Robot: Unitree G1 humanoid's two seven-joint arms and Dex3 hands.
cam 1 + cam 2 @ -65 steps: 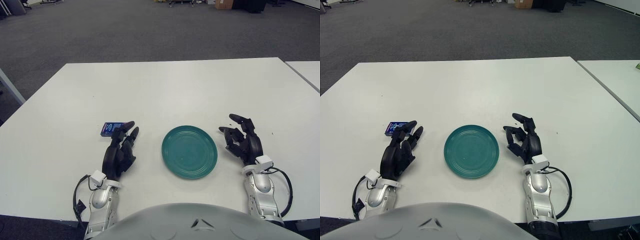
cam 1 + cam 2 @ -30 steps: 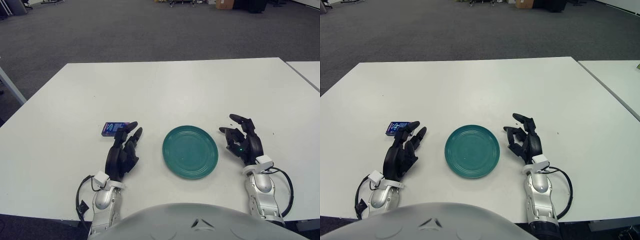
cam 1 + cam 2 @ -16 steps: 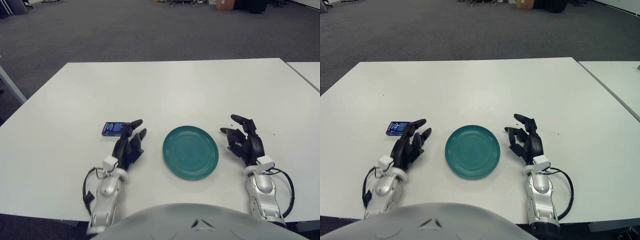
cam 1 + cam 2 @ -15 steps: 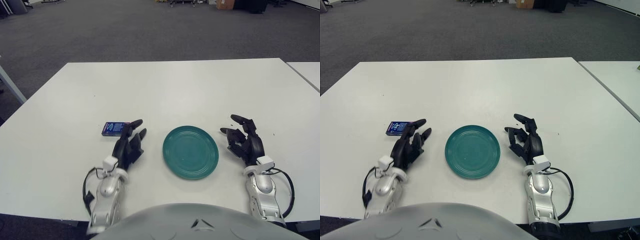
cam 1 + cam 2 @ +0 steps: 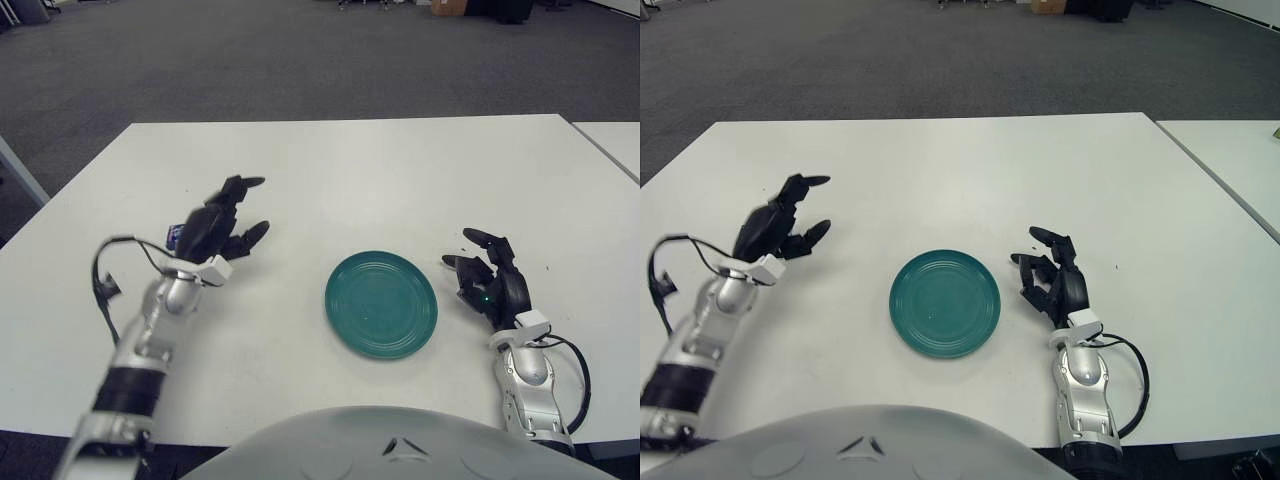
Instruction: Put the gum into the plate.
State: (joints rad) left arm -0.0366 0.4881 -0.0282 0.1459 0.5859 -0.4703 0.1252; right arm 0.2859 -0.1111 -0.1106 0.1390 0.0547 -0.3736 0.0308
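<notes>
Left robot hand point(image 5: 222, 222) raised over the left part of the table point(image 5: 350, 165), fingers spread and gripping nothing, forearm slanting up from the near-left corner. Gum point(image 5: 175, 236) glimpsed as a small blue sliver just behind the left side of that hand, mostly hidden by it; contact between the two not discernible. In the right eye view, gum not visible, covered by the hand. Plate point(image 5: 381, 304), teal and round, flat on the table near its front edge, centred between the two arms, well apart from the gum and holding nothing. Right robot hand point(image 5: 487, 277) just beside the plate's right rim, fingers loosely curled and apart, gripping nothing. Broad bare white surface behind the plate out to the far edge and both side edges. Open strip of table between left robot hand and plate. Second table point(image 5: 612, 140) to the far right, parted from the first by a narrow gap. Grey carpet point(image 5: 250, 60) beyond the far edge.
</notes>
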